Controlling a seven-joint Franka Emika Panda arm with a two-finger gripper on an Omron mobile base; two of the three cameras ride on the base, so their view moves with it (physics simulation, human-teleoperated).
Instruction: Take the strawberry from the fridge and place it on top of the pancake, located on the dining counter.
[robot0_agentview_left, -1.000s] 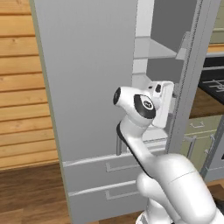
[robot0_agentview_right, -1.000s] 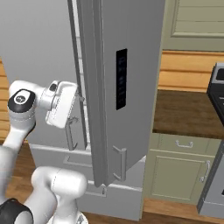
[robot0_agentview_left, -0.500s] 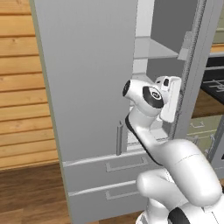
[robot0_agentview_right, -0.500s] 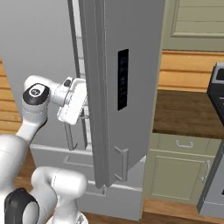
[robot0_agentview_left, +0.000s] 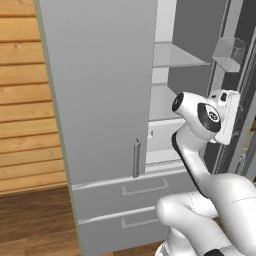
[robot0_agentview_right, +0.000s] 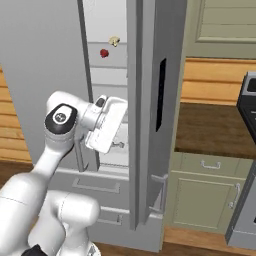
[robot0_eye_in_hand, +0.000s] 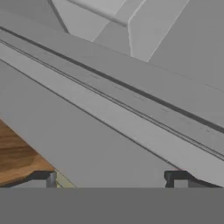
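Note:
The grey fridge stands with its left door shut and its right door swung wide open. On an upper shelf inside lies the tiny red strawberry, with a small tan mushroom just above and to the right of it. My gripper hangs well below that shelf, close to the open door's inner face. Its white hand sits at the door's edge. In the hand view the gripper is open, fingertips wide apart and nothing between them. The pancake and dining counter are out of view.
Pale shelves and a door bin line the fridge's inside. Two drawers sit below the doors. A brown worktop on pale green cabinets stands to the right, beside a dark oven. A wooden wall is on the left.
My hand has swung right against the right door, and the door has opened wider. The shelf with the strawberry and mushroom has come into sight in the right base view.

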